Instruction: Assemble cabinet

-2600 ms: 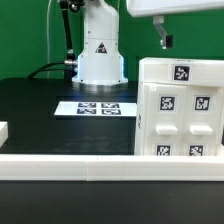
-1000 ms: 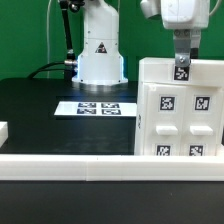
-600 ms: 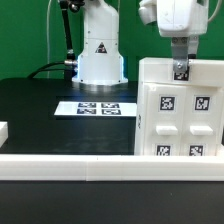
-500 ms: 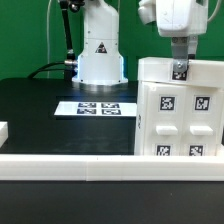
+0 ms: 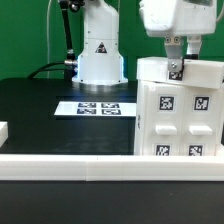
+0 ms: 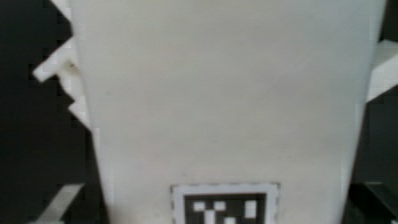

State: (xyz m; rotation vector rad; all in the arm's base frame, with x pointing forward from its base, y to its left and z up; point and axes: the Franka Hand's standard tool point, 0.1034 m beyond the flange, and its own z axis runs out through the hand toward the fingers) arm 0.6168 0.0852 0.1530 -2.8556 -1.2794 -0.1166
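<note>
Cabinet (image 5: 180, 110) upright by the tabletop's near edge, toward the exterior view's right, tagged face (image 6: 228, 211) close under the wrist camera. Gripper (image 5: 176, 62) down at its top edge, closed on its top block. Marker board (image 5: 97, 108) flat mid-table, robot base (image 5: 99, 55) at the far edge.

The cabinet (image 5: 180, 108) stands directly beneath the jaws, its top block between the fingers. Open black bench (image 5: 40, 110) lies well off to the exterior view's left, bounded by the robot base (image 5: 100, 55), marker board (image 5: 98, 108) and front white rail (image 5: 70, 160).
</note>
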